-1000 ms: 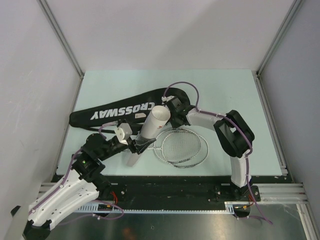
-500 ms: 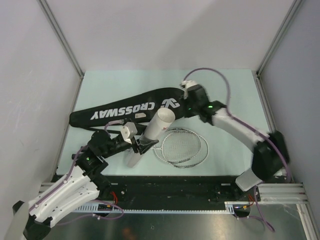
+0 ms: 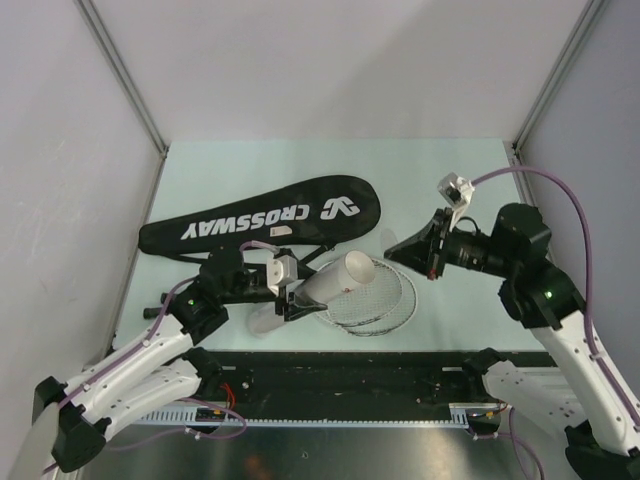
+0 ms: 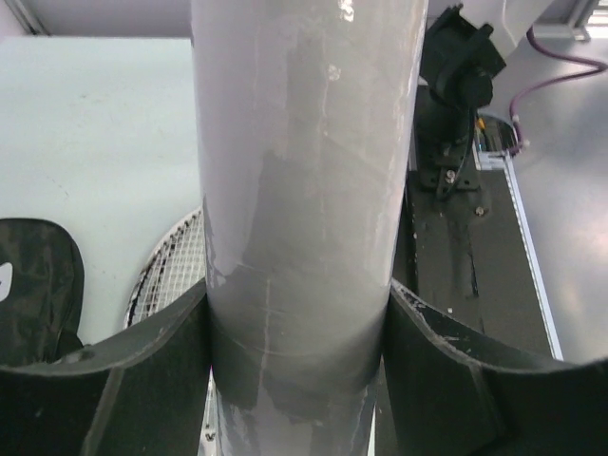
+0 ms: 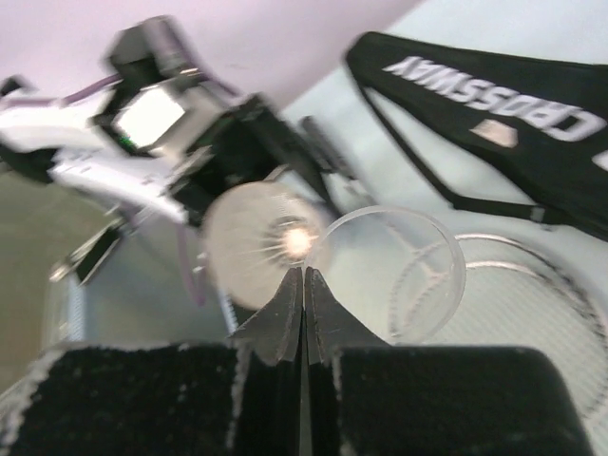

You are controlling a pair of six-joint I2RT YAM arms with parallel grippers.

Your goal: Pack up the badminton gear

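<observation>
My left gripper (image 3: 289, 293) is shut on the white cylindrical tube (image 3: 335, 280), which lies tilted with its mouth towards the right, above the racket heads. In the left wrist view the tube (image 4: 304, 190) fills the gap between both fingers. The feathers of a shuttlecock (image 5: 261, 242) show inside the tube's mouth. My right gripper (image 3: 392, 247) hovers to the tube's right, shut on the rim of a clear round lid (image 5: 394, 275). Two stacked silver-white rackets (image 3: 385, 298) lie on the table. The black CROSSWAY bag (image 3: 260, 222) lies behind them.
Grey walls with metal corner rails (image 3: 125, 85) close in the pale green table (image 3: 450, 170) on three sides. The black base bar (image 3: 340, 375) runs along the near edge. The bag's black strap (image 5: 475, 199) trails beside the rackets.
My right arm has lifted up from the table to beside the tube's mouth and its jaws have shut on the clear lid. My left gripper has tipped the tube lower, mouth towards the right.
</observation>
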